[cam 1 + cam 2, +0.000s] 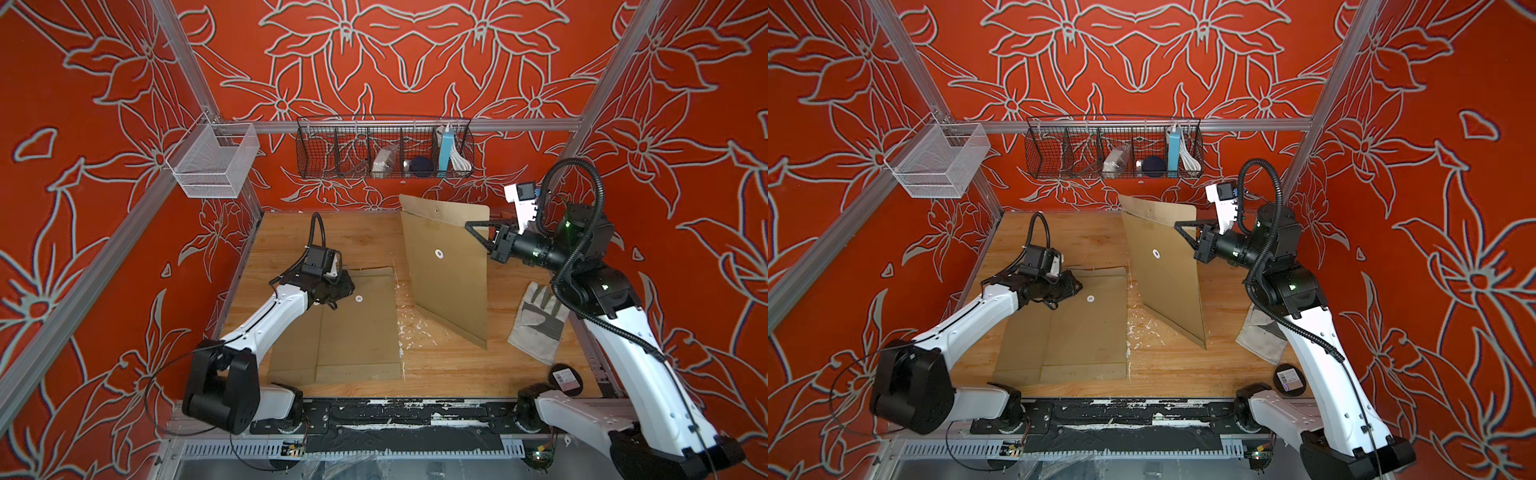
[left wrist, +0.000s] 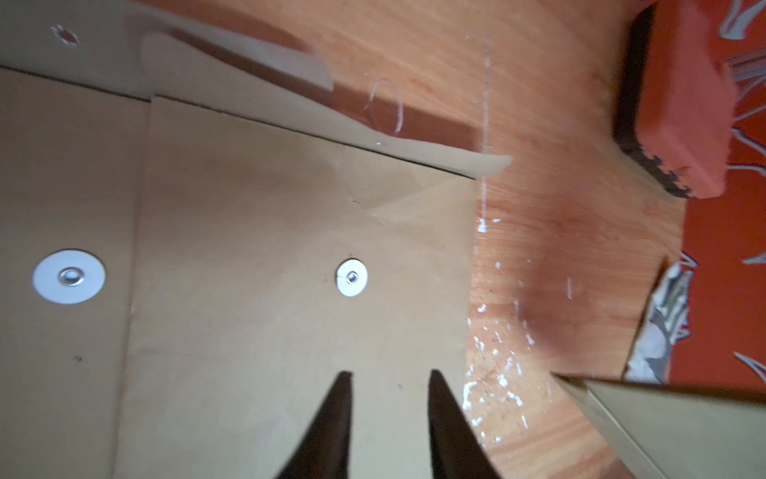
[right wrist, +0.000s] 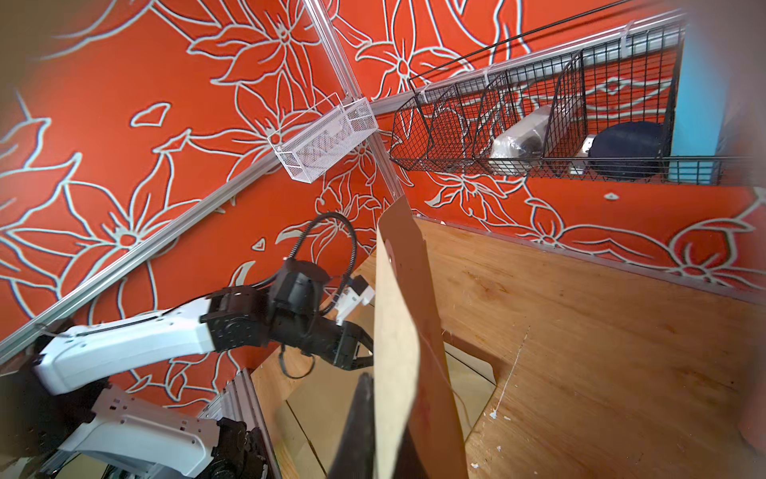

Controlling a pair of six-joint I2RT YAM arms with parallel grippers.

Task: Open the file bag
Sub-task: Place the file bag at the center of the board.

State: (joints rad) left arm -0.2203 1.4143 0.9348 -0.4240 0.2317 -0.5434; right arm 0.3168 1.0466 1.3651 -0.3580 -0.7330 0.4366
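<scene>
File bag (image 1: 451,286), brown paper, stands tilted, flap (image 1: 444,208) lifted, white disc (image 1: 437,252) showing.

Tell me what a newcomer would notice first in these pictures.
The red walls with big grey flower outlines crowd in on every side. Mid-table, the right claw pinches a brown file bag by its side edge, holding it upright. The left claw hangs open over other file bags lying flat.
</scene>
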